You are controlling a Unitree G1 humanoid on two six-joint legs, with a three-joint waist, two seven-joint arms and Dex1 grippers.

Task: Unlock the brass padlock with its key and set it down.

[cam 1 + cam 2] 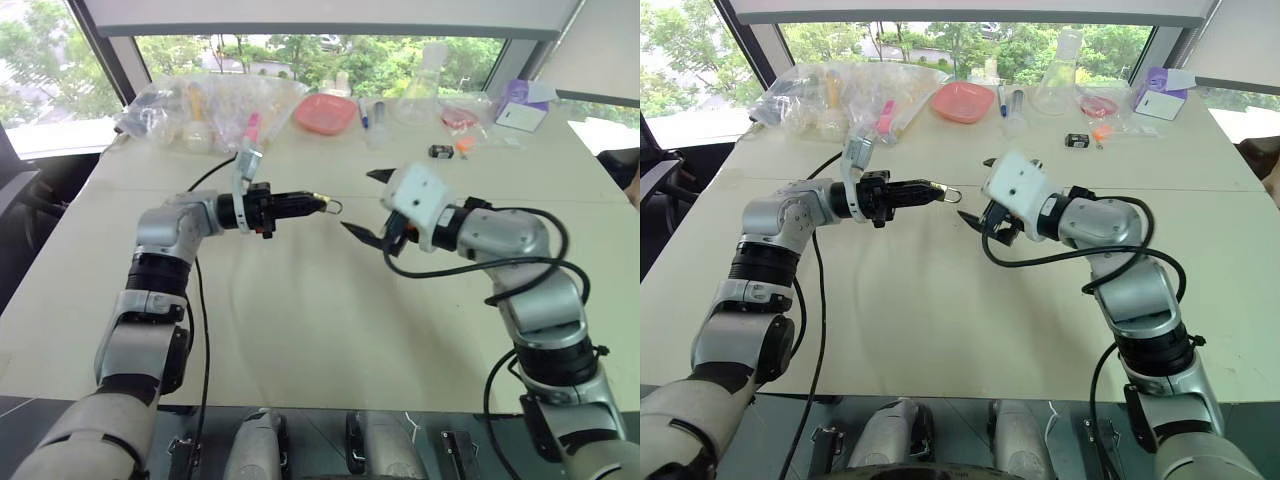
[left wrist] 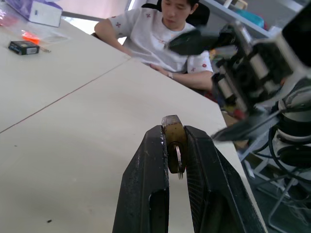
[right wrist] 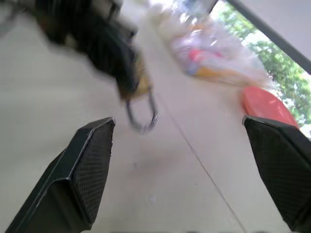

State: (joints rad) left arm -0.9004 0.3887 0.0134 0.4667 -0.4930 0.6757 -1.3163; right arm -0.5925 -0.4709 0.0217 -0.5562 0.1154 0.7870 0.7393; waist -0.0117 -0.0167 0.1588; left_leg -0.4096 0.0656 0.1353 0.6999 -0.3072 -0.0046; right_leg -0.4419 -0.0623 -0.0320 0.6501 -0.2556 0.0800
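Your left gripper [image 1: 318, 203] is pinched shut on the brass padlock [image 2: 173, 141], holding it in the air above the table [image 1: 300, 330]. The brass body sits clamped between the two black fingers [image 2: 146, 174], and the silvery shackle loop [image 1: 335, 208] sticks out past the fingertips toward your right gripper [image 1: 372, 205].

Your right gripper hangs just beside the padlock, apart from it, with its jaws spread wide and nothing between them. In the right wrist view its two fingers [image 3: 87, 165] stand far apart, with the padlock and its shackle in front of them.

Farther from the padlock, along the table's window edge, you have a heap of clear plastic bags [image 1: 200, 105], a red dish [image 1: 325, 112] and a glass flask [image 1: 420, 95]. A small black-and-orange item [image 1: 448, 150] lies beyond your right gripper, near a purple and white box [image 1: 522, 105]. A seated person [image 2: 165, 34] shows in the left wrist view at the table's edge.
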